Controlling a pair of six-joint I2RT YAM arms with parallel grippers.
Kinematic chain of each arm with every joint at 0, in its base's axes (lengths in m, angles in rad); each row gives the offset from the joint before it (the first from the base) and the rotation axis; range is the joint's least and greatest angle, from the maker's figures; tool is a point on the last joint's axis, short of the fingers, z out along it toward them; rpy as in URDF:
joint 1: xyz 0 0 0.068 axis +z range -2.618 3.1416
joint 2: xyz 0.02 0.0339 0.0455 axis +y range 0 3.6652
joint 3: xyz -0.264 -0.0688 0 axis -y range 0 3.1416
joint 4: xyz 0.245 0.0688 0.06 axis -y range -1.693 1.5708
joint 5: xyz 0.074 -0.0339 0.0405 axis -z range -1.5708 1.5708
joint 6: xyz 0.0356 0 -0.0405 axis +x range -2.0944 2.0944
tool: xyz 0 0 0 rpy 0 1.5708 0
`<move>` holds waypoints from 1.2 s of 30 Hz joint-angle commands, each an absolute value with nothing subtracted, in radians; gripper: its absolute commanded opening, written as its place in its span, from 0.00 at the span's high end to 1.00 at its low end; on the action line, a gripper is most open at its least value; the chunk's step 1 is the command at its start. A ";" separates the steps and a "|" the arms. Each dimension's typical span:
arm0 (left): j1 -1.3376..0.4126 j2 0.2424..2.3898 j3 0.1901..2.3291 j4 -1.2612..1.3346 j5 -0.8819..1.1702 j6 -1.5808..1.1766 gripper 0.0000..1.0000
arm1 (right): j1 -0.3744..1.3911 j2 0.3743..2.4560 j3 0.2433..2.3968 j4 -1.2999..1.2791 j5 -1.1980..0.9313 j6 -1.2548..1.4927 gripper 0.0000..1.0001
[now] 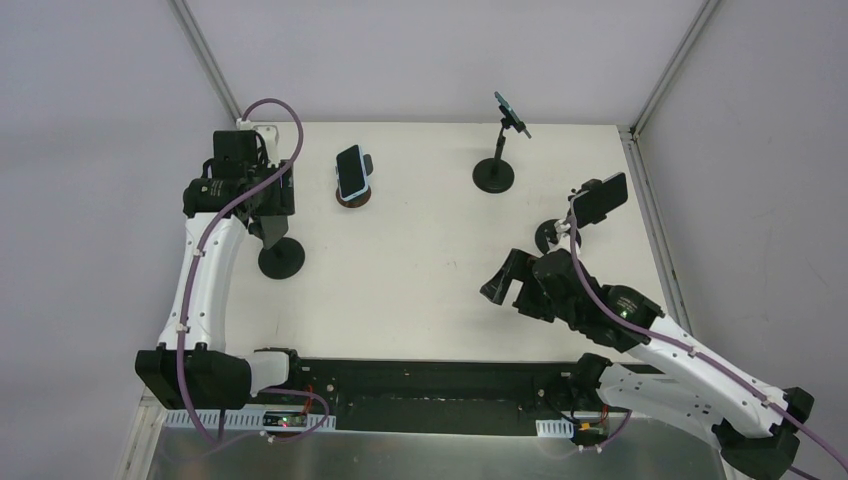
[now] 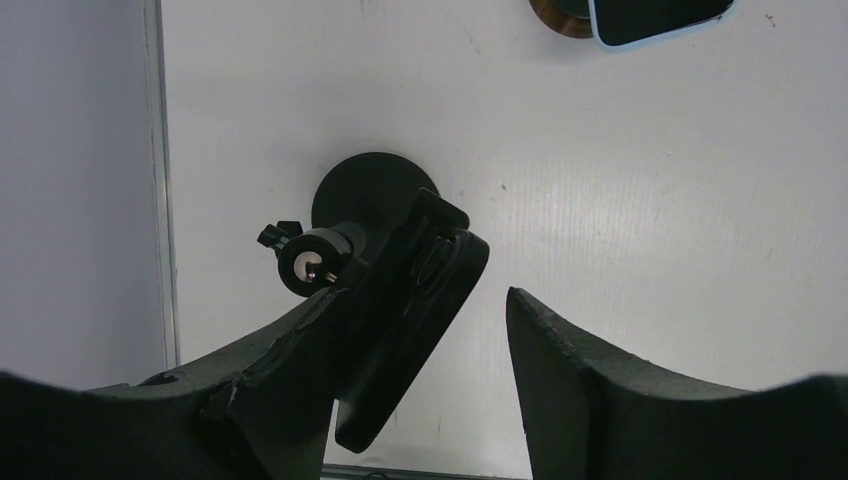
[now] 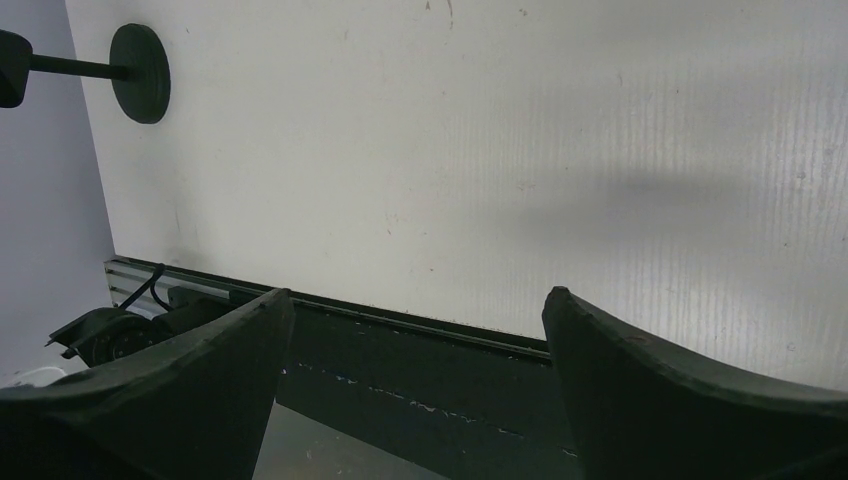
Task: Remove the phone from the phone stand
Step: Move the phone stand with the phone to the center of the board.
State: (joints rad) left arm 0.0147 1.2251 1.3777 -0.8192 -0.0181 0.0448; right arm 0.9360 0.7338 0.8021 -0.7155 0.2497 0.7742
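Where the left pincer straddles the black phone, one finger touches the phone's edge and the other stands apart: jaws half-wide, not clamped. The phone sits tilted on its phone stand, left side of the surface. Right pincer: wide, holding nothing, above the surface's near edge.

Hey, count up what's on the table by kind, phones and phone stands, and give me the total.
Phones: 4
Phone stands: 4
Total: 8
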 commanded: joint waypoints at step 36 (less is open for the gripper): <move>-0.383 1.098 1.359 -0.804 0.114 -0.255 1.00 | 0.939 0.701 0.803 -0.792 0.345 0.805 0.01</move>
State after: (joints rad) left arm -0.3088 1.1442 1.3083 -0.8326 0.0822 -0.1513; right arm 0.9360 0.7288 0.7898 -0.7498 0.2951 0.7860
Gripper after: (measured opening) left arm 0.102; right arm 0.990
